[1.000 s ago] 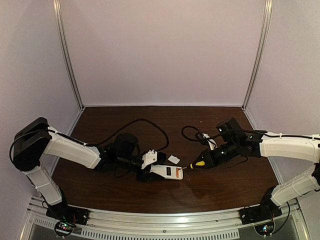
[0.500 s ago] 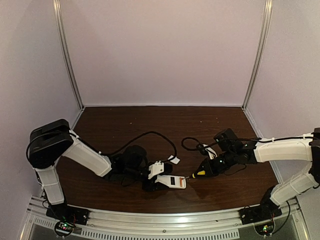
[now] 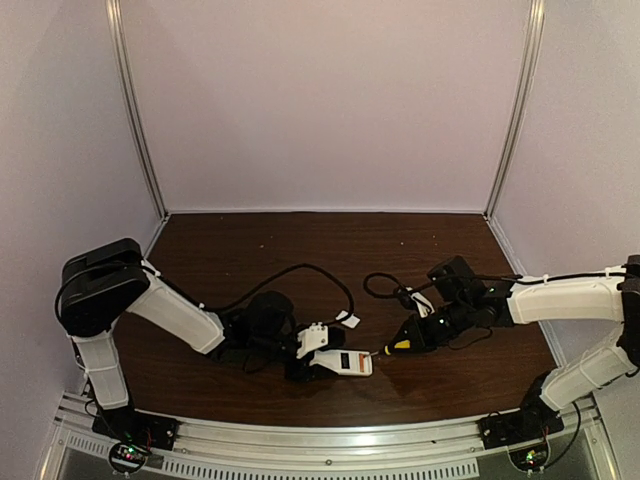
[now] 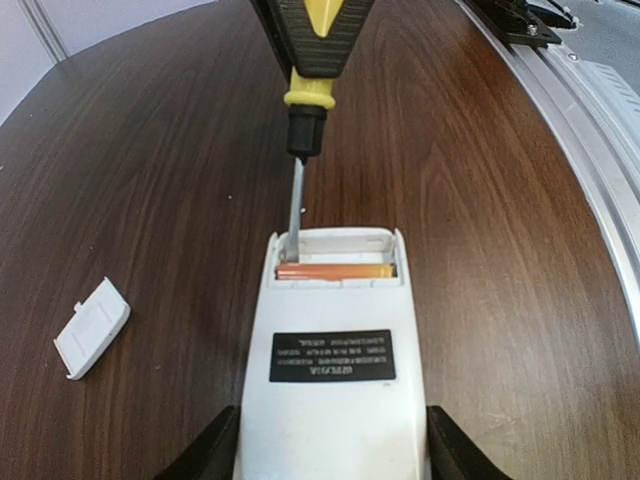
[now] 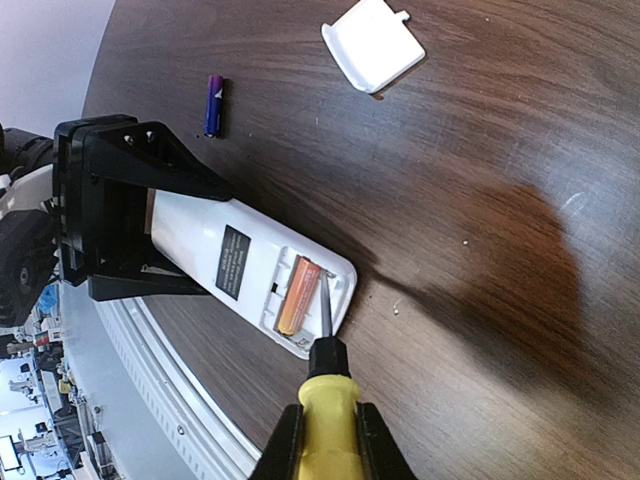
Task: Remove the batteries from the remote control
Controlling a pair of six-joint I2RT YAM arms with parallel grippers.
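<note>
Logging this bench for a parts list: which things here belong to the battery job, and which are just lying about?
In the job: remote control, orange battery inside it, loose blue-purple battery, screwdriver, white lid piece.
Lying about: nothing.

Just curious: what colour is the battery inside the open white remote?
Orange; the cylindrical battery in the flat white remote control shows best from the left wrist.

Top view: dim, soft, grainy; walls [image 3: 320, 100] carry a lilac cast; glare along the front rail [image 3: 320, 440]. Wrist views: brighter, sharp. Desk [image 5: 480, 120] shows sheen and one broad, soft-edged shadow, right wrist view.
</note>
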